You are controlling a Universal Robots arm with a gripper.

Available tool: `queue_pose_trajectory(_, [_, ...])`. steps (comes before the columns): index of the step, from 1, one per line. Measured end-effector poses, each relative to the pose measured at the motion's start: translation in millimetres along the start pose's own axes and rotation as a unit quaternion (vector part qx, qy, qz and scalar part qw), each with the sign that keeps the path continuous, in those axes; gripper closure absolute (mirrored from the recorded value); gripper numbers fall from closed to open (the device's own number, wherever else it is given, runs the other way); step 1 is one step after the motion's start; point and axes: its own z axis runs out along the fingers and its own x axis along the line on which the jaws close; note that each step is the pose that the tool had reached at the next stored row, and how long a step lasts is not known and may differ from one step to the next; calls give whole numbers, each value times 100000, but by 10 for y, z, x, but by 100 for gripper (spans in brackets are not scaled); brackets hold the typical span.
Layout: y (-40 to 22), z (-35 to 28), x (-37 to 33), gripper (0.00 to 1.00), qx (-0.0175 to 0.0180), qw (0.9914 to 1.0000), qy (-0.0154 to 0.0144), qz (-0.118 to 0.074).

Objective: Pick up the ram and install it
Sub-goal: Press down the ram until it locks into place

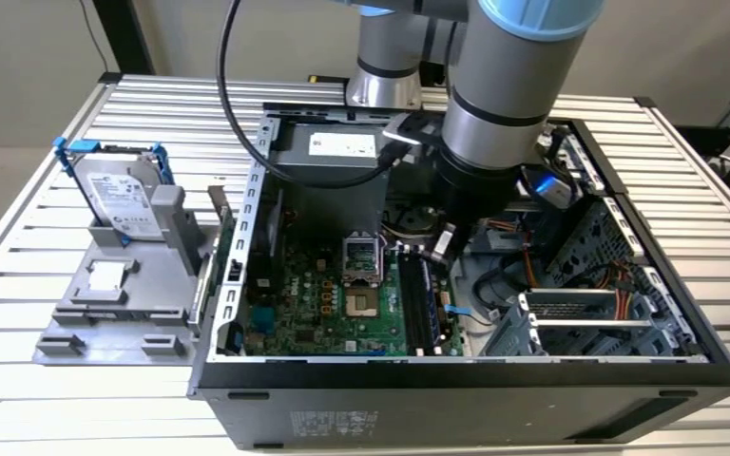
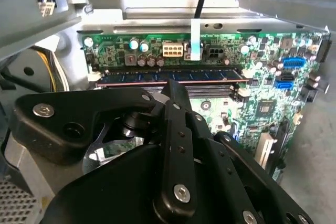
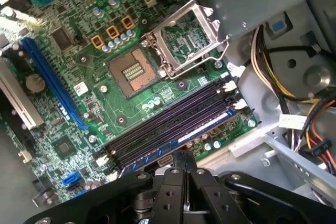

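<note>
Starting at the exterior view's left, a silver drive [image 1: 122, 195] in a blue frame stands on a grey holder [image 1: 109, 302], well apart from the claw [image 1: 441, 249] and outside the open case [image 1: 467, 380]. Further right, the green board [image 1: 327, 299] lies in the case, with the open CPU socket [image 1: 361, 258] just beside the claw. The claw itself hangs low over the black slots [image 1: 416, 304]. In the first wrist view its fingers [image 3: 185, 174] are pressed together with nothing between them, and the tips sit right above the ram [image 3: 202, 131]. The ram, a dark-blue stick, lies along the slot nearest the claw, directly under the tips in both wrist views [image 2: 173, 76]. I judge that the pick-up and the placing are done, since the ram is already in its slot. Whether it is pushed fully down and the white end clips [image 3: 229, 85] are locked, I cannot tell. To the right of the claw are cables [image 1: 566, 228] and the metal bay [image 1: 593, 318].
</note>
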Motion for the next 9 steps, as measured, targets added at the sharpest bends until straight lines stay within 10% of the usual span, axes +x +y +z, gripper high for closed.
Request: queue_pose_trajectory(9, [5,11,3,100,156,99715,-143,-7548])
